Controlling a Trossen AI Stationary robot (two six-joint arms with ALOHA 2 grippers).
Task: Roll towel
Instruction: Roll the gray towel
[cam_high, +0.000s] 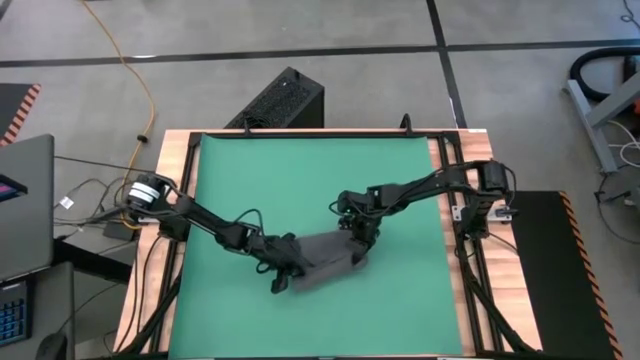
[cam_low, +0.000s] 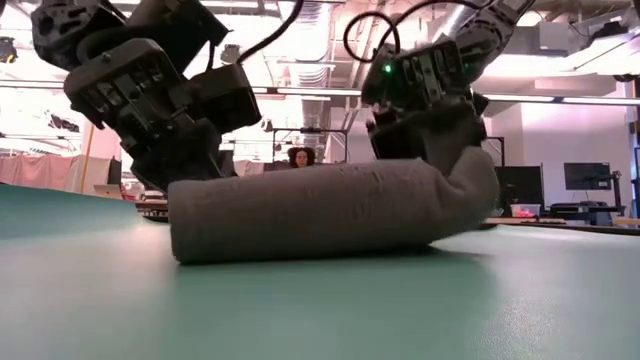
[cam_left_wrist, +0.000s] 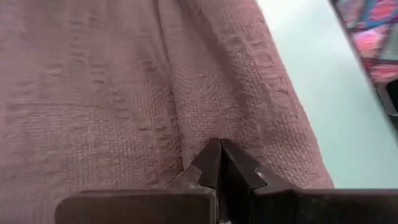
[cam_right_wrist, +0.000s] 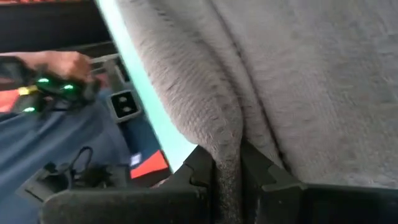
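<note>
The dark grey towel (cam_high: 325, 262) lies as a thick roll on the green mat (cam_high: 300, 180), toward the table's near edge. In the low view the towel roll (cam_low: 320, 210) rests along its length on the mat, and its right end bends up. My left gripper (cam_high: 283, 280) is shut at the roll's left end. My right gripper (cam_high: 358, 245) is shut on the towel at the roll's right end. The white tag does not show. My left gripper (cam_left_wrist: 219, 149) has its shut fingertips against the towel's surface (cam_left_wrist: 186, 134) at the roll's left end, slanting down from the table's left side. I cannot tell whether any cloth is between the fingers. The roll lies on the mat. My right gripper (cam_right_wrist: 227, 165) pinches a raised fold of the towel (cam_right_wrist: 227, 134) between its two fingers at the roll's right end. The fingers come from above and from the far right, slanting down. That end is drawn up off the mat (cam_low: 470, 175); the rest of the roll lies on it.
The mat covers most of the table, with bare green room on the far half and to both sides of the roll. A black box (cam_high: 280, 100) stands beyond the far edge and a laptop (cam_high: 25, 200) to the left. A person (cam_low: 298, 157) shows far off in the room.
</note>
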